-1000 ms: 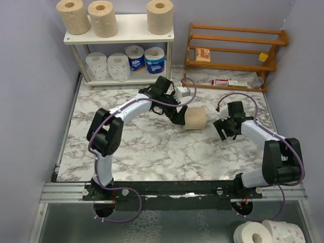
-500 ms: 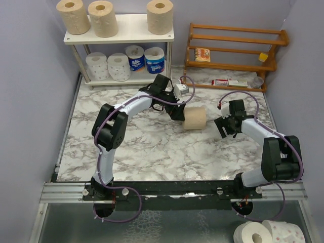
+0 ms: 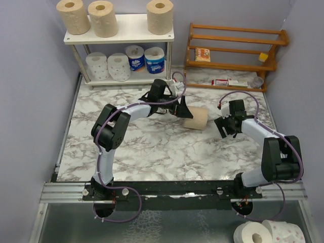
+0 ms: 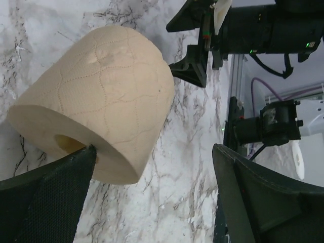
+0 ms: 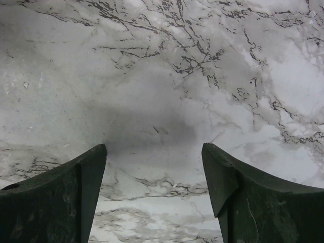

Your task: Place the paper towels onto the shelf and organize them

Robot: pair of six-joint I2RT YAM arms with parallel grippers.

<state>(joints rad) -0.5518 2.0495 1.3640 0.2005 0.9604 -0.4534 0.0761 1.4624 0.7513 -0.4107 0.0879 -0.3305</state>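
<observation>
A tan paper towel roll [image 3: 197, 118] lies on its side on the marble table [image 3: 152, 147]. My left gripper [image 3: 181, 108] is open at the roll's left end. In the left wrist view the roll [image 4: 101, 96] sits toward the left finger [image 4: 45, 197], which touches its hollow end; the right finger [image 4: 263, 202] stands well apart. My right gripper [image 3: 225, 127] is open over bare marble, right of the roll, empty in its wrist view [image 5: 154, 192]. The white shelf [image 3: 126, 30] holds three tan rolls on top, two dotted [image 3: 107, 66] and two blue rolls [image 3: 146, 58] below.
An orange-brown wooden rack [image 3: 235, 53] stands at the back right with small boxes [image 3: 229, 82] on and beside it. Two more rolls [image 3: 268, 233] lie below the table's near edge at the bottom right. Grey walls close in both sides.
My left arm has swung its wrist back and turned, bringing the open gripper to the roll's left end; the roll has tilted slightly. The right arm has barely moved.
</observation>
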